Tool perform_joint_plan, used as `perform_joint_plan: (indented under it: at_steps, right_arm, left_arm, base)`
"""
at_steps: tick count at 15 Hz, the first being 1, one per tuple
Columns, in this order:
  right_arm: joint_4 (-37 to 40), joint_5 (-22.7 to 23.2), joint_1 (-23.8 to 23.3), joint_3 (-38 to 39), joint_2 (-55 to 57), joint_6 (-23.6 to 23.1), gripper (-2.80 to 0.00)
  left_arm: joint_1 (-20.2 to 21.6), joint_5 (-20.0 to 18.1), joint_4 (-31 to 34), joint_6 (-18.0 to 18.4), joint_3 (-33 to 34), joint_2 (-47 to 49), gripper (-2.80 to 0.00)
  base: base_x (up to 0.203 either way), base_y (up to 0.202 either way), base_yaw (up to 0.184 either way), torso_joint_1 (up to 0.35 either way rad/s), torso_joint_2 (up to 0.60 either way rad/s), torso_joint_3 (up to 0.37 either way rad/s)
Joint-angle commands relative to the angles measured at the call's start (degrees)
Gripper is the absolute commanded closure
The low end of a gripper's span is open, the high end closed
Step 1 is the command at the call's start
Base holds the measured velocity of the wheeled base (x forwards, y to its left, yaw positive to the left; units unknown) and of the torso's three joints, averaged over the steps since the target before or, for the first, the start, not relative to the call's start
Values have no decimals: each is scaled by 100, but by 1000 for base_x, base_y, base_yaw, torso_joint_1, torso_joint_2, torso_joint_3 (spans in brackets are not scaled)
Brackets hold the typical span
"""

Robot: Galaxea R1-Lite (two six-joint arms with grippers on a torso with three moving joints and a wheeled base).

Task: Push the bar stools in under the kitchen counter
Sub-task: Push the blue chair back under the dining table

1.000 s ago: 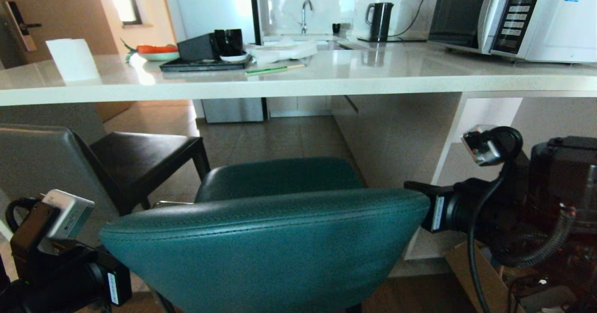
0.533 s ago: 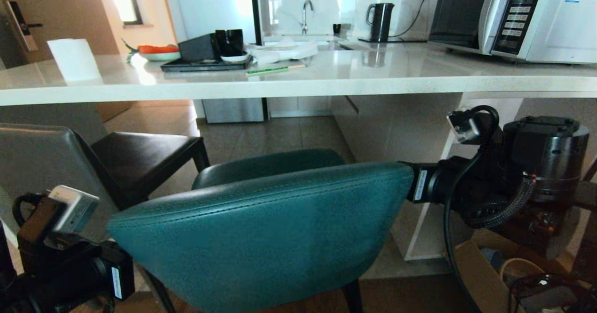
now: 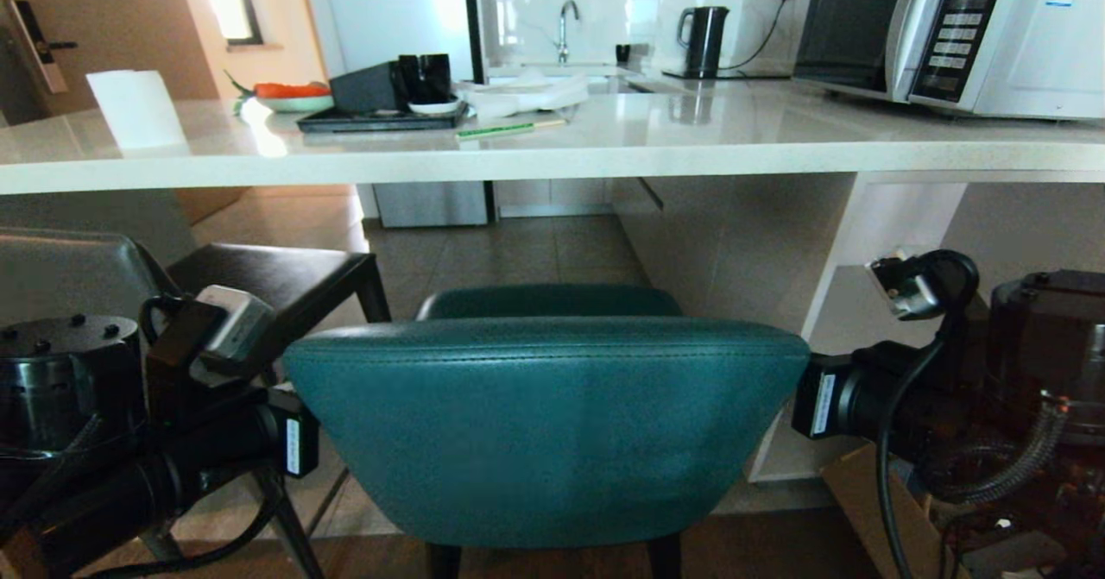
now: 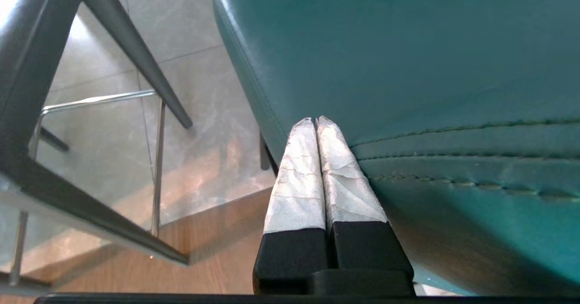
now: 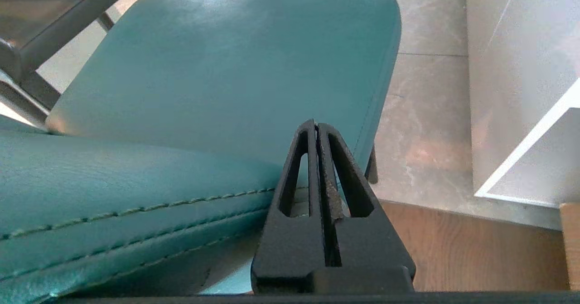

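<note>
While bearing on either end of the teal bar stool's (image 3: 544, 424) rounded back, squaring it up to the kitchen counter (image 3: 552, 152). Comparing with a second ago: then lying skewed, left end of the back lower and nearer the camera; now sitting level and parallel with the counter edge. Seat reaching forward toward the slab, back standing short of it on the near side.

Left gripper (image 4: 316, 120) having swung in from well out at the left, now pressing with jaws shut tight on nothing, white-wrapped tips touching the back's left edge by the stitched seam. Right gripper (image 5: 316, 123) likewise closed and empty, tips lying at the back's right end, contact appearing likely. Pushing only, gripping nothing.

Grey-backed stool (image 3: 69, 277) standing just to the left, dark seat turned toward the counter, not yet tucked in.

Judging the teal stool now aligned for a straight shove forward; second stool remaining to be dealt with.
</note>
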Motion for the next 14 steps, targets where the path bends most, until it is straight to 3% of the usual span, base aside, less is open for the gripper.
perform_joint_plan:
  at_steps: [1, 6, 12, 14]
  right_arm:
    - [12, -33, -182, 21, -70, 18, 0]
    - [12, -41, -227, 19, -101, 10, 0]
    - [29, -224, -252, 694, -861, 0, 0]
    - [65, -386, -246, 779, -1066, 17, 0]
  left_arm:
    - [3, 89, -3, -6, -45, 180, 0]
    - [87, 90, 5, -22, 257, -254, 0]
    - [819, 63, 23, -1, 471, -662, 0]
    - [855, 84, 21, -2, 583, -775, 0]
  base:
    - [0, 0, 0, 0, 0, 0]
    - [0, 0, 0, 0, 0, 0]
    - [0, 0, 0, 0, 0, 0]
    - [0, 0, 0, 0, 0, 0]
